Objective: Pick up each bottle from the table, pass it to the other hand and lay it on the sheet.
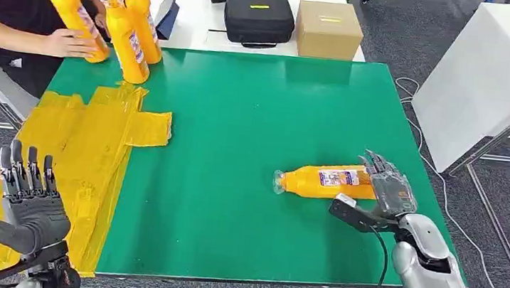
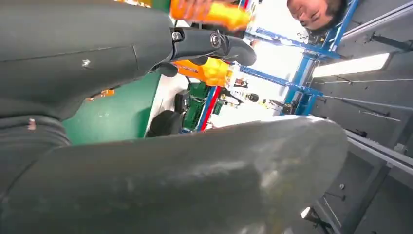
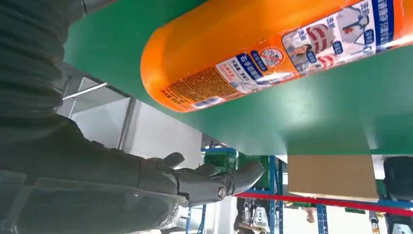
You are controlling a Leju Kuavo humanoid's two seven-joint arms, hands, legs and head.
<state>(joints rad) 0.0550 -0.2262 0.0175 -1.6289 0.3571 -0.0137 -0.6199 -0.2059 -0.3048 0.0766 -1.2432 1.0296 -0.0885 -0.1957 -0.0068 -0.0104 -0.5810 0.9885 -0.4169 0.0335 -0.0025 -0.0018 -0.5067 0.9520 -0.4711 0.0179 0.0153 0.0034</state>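
Orange bottle (image 1: pixel 325 181) lying on its side on green table (image 1: pixel 255 115), base just beside right hand (image 1: pixel 390 187) with fingers spread, nothing held; left hand (image 1: pixel 26 202) likewise spread.

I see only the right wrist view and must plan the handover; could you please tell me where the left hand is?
Observer: The left hand is raised, fingers apart, over the yellow sheet's near end.
Operator: Is anything on the sheet?
Observer: No bottles; three bottles are at the table's far left corner, a person's hand on one.
Operator: Which way does mine point?
Observer: The lying bottle's cap faces the sheet.
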